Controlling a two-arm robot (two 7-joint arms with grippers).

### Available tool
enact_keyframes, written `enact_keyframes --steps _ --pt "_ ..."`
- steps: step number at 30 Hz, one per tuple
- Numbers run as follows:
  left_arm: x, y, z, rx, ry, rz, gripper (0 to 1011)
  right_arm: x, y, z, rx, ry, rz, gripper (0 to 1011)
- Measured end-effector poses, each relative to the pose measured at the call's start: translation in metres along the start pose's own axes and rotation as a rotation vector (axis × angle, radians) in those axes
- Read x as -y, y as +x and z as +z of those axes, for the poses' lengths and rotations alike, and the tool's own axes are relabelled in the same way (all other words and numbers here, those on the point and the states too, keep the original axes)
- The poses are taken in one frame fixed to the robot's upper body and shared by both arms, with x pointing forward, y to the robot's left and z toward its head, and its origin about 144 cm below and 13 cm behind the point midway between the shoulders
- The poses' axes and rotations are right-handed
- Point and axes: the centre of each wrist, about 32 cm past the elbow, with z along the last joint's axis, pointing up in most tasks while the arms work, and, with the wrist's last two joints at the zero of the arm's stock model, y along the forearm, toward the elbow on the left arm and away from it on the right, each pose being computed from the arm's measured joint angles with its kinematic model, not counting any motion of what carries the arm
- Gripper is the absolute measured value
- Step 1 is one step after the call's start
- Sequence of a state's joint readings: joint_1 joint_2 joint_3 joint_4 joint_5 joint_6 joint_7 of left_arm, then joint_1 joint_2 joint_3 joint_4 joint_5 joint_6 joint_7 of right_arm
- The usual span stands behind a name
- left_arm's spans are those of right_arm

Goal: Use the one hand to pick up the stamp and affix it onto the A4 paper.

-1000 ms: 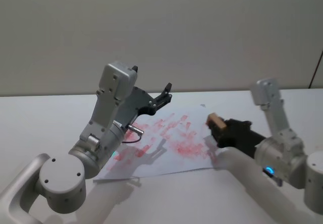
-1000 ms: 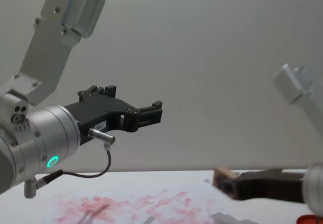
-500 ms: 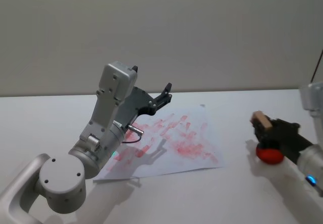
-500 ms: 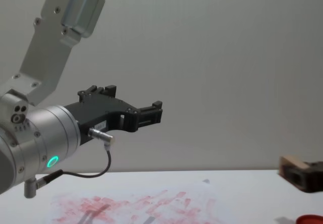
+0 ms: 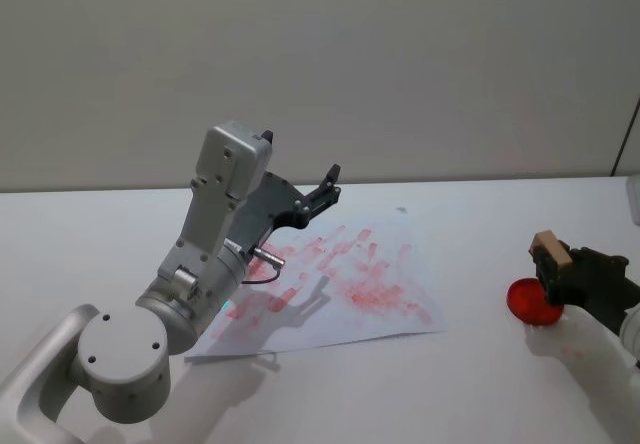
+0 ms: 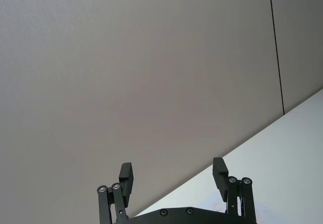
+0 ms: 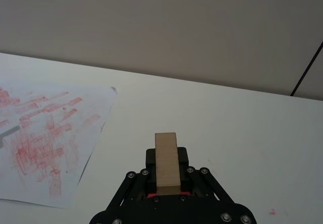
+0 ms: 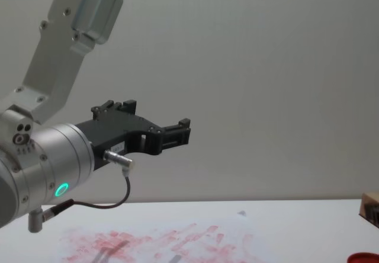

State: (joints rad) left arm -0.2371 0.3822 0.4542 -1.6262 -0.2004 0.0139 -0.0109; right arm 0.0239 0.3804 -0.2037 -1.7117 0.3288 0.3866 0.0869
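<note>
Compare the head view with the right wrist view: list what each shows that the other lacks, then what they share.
Head view alone: the left arm's black two-fingered tool, raised open above the far edge of the paper, and the flat red round pad lying beside the right tool.

Right wrist view alone: nothing that the head view lacks.

Both: the small pale tan wooden stamp clamped in the right arm's black two-fingered tool, the white A4 paper with red ink smears, the white table, and a thin dark line running down the grey wall.

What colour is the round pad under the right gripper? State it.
Red; the round pad shows best in the head view, beneath the right gripper.
</note>
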Motion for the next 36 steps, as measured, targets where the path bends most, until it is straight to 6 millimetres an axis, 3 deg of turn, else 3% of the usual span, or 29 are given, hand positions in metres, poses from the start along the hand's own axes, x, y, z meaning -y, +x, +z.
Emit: enact_keyframes --steps 29,36 --pt "0.000 0.000 0.000 0.000 0.000 0.000 1001 -0.008 -0.002 -0.009 -0.024 -0.116 0.009 218" --pt "0.000 0.000 0.000 0.000 0.000 0.000 1001 -0.007 -0.003 -0.011 -0.026 -0.128 0.007 391"
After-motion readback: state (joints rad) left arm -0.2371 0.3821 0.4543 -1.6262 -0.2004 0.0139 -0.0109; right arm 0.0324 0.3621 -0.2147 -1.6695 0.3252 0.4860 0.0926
